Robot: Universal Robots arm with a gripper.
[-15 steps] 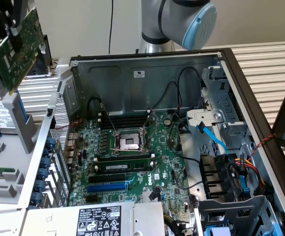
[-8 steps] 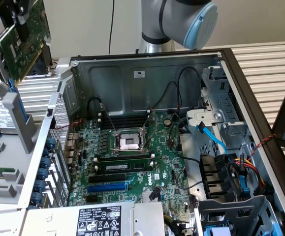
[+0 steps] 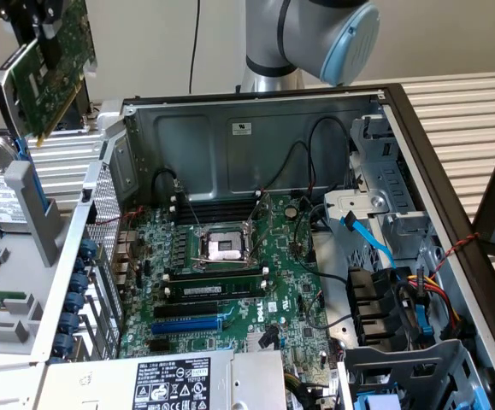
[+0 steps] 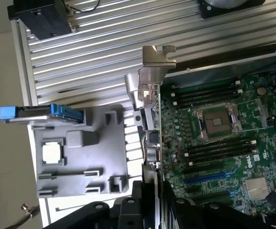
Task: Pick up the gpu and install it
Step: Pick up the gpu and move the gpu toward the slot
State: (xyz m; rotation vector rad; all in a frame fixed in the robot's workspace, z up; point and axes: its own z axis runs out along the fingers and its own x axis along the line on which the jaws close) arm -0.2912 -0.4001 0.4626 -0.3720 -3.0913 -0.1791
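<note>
Exterior view: black gripper [image 3: 49, 38] fingers pinch the small green gpu card with metal end bracket [image 3: 46, 81], held tilted in the air above the grey parts tray [image 3: 8, 329]. Its contact edge faces down toward the open computer case [image 3: 256, 94], with the motherboard [image 3: 221, 273] well apart to the exterior view's right.
</note>
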